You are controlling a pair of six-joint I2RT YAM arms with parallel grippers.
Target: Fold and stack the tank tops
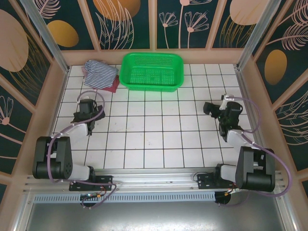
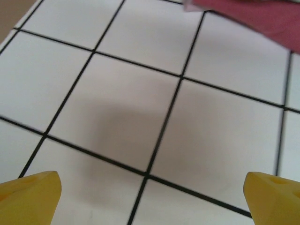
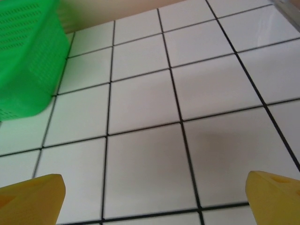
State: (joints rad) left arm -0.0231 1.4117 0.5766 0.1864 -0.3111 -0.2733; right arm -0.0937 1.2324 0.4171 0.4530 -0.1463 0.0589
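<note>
The tank tops lie in a folded stack at the table's far left. The navy-and-white striped one (image 1: 101,73) is on top, the maroon one (image 1: 113,86) shows beneath it, and a pink edge (image 1: 85,70) peeks out at the left. My left gripper (image 1: 89,109) hovers a little nearer than the stack, apart from it. It is open and empty, with its yellow fingertips (image 2: 33,194) wide over bare tile and the maroon top (image 2: 253,16) ahead of my left gripper (image 2: 152,197). My right gripper (image 1: 211,108) stands open and empty at the right, and in the right wrist view my right gripper (image 3: 152,194) is over bare tile.
A green plastic basket (image 1: 153,71) stands at the back centre, just right of the stack, and its wall (image 3: 23,61) is seen ahead-left of the right gripper. Wooden walls close in the white tiled table (image 1: 154,139) at the back and sides.
</note>
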